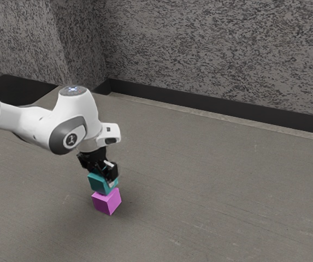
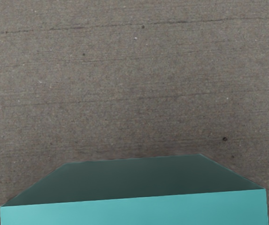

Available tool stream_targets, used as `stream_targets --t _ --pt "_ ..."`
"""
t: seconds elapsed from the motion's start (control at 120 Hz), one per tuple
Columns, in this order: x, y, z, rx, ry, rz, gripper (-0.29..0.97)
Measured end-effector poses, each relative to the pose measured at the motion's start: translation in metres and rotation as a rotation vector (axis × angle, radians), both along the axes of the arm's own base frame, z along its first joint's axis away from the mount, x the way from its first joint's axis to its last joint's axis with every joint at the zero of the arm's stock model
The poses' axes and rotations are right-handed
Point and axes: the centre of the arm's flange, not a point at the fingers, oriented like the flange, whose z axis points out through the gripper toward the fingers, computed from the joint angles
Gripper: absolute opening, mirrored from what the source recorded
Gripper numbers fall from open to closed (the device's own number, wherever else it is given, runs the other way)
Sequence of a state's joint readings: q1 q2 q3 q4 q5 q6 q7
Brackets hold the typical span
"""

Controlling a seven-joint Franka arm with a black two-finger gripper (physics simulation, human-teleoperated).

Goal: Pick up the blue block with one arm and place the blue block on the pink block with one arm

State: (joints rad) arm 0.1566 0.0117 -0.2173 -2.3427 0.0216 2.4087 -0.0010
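A teal-blue block (image 1: 100,182) is in the air just above a pink block (image 1: 106,201) on the grey floor-like table, left of centre in the exterior view. My black gripper (image 1: 102,173) is right over the blue block, its fingers down around the block's upper part. The fingers hold the block. In the wrist view the blue block (image 2: 134,197) is just under the hand, with bare table surface beyond it.
The grey table surface (image 1: 216,180) stretches wide toward the exterior view's right. A speckled wall (image 1: 211,49) with a dark baseboard runs along the back. My white arm (image 1: 41,128) comes in from the exterior view's left.
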Motion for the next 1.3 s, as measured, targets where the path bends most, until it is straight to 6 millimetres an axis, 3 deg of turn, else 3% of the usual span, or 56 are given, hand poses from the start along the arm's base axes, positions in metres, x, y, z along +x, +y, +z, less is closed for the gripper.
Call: stream_targets --t 0.417,1.008,1.3 --pt "-0.013 0.000 -0.005 -0.018 0.017 0.031 0.35" --pt "-0.016 -0.042 -0.002 -0.017 0.009 -0.092 0.36" --pt "-0.016 -0.046 -0.002 -0.020 0.008 -0.105 0.36"
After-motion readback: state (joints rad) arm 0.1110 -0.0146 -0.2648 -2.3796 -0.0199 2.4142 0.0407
